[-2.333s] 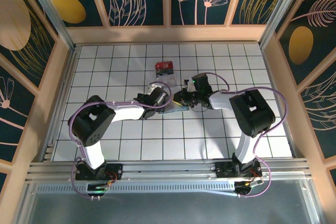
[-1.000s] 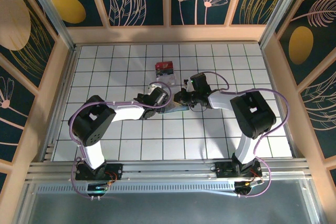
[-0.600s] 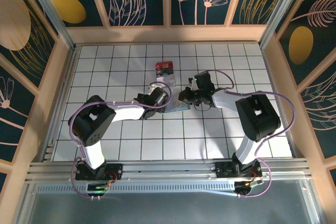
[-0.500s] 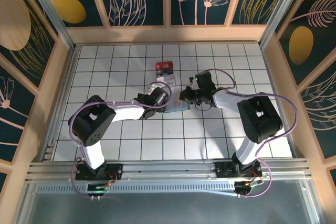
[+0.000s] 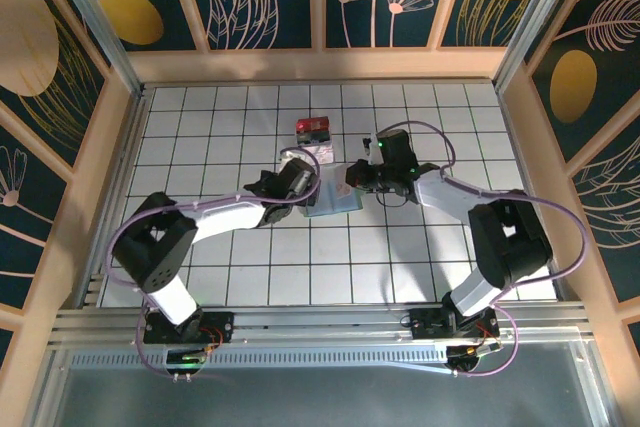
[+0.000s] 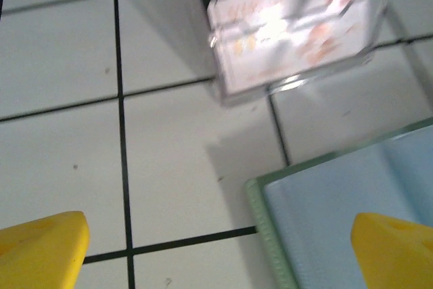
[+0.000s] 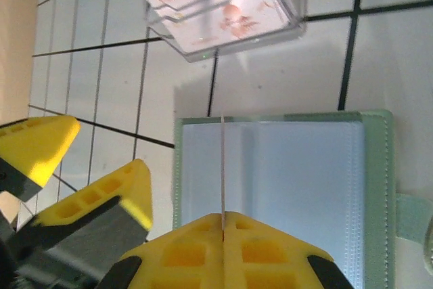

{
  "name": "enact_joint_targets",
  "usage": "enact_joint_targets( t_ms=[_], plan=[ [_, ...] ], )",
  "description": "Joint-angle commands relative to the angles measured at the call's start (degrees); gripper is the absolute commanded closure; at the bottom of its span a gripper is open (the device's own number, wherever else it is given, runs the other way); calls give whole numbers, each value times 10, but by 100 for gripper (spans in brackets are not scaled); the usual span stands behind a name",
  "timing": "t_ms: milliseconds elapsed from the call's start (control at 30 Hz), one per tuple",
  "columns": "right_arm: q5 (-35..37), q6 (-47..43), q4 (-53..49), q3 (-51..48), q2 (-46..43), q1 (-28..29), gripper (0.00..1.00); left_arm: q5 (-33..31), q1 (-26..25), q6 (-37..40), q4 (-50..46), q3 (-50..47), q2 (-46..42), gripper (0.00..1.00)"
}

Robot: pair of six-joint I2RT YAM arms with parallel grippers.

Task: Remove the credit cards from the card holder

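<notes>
The card holder lies open and flat on the tiles, pale blue inside with a green stitched border. My right gripper hovers over its right half, shut on one thin pale credit card that I see edge-on, standing upright above the holder's fold. In the top view the right gripper is at the holder's far right corner. My left gripper is open, its yellow fingertips straddling the holder's left edge, nothing between them.
A clear plastic box with pinkish print stands just beyond the holder. A small box with a red top sits behind it. White tiled floor stretches on all sides, with wooden walls round it.
My right gripper has drawn back and up from the holder with the card in it. The left arm has risen slightly over the holder's left edge.
</notes>
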Motion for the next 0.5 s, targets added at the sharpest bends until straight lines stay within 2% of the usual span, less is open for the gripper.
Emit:
enact_joint_targets(
  t_ms=[0,200,467],
  plan=[
    [-13,-44,-5,18,-35,-4,100,64,16,-11,51,-7,-52,1],
    [-67,-70,10,18,-60,-4,100,249,81,-30,171,-52,-110,1],
    [-175,-59,60,9,-55,-6,100,352,103,-32,225,-63,-127,3]
  ],
)
